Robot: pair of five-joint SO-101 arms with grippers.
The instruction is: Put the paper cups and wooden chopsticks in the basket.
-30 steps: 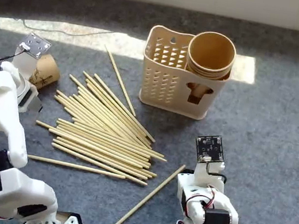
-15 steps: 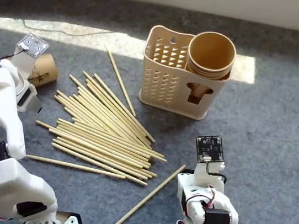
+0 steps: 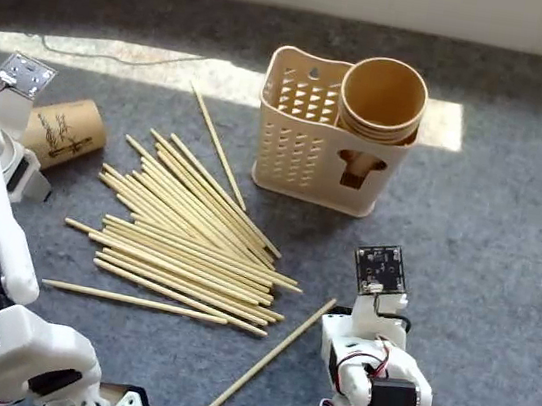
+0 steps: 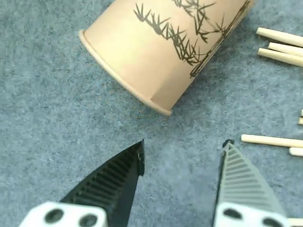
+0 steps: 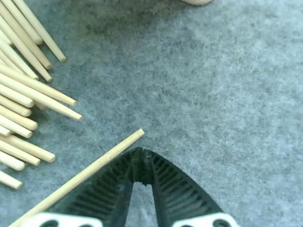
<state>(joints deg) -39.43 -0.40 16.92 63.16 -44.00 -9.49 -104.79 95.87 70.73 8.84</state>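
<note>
**A:** How did the left hand (image 4: 184, 146) stand?

**B:** It was spread wide and held nothing. Its tips were just short of the fallen paper cup (image 4: 161, 52), which lay on its side on the grey surface (image 3: 503, 276) with one end facing the hand.

**A:** And the right hand (image 5: 142, 156)?

**B:** It was closed and empty, with a stray chopstick (image 5: 80, 177) just beside its tips.

**A:** How would the cup handle?

**B:** I judged it light and thin-walled, so easy to crush and likely to roll. A gentle pinch across the wall near the open end seemed best.

**A:** And the chopstick pile (image 3: 190, 242) beyond?

**B:** The sticks looked stiff, slim and smooth. One taken near its middle shouldn't swing.

**A:** Farthest off?

**B:** The basket (image 3: 305, 137) stood upright, with stacked cups (image 3: 384, 98) in one compartment.
</note>
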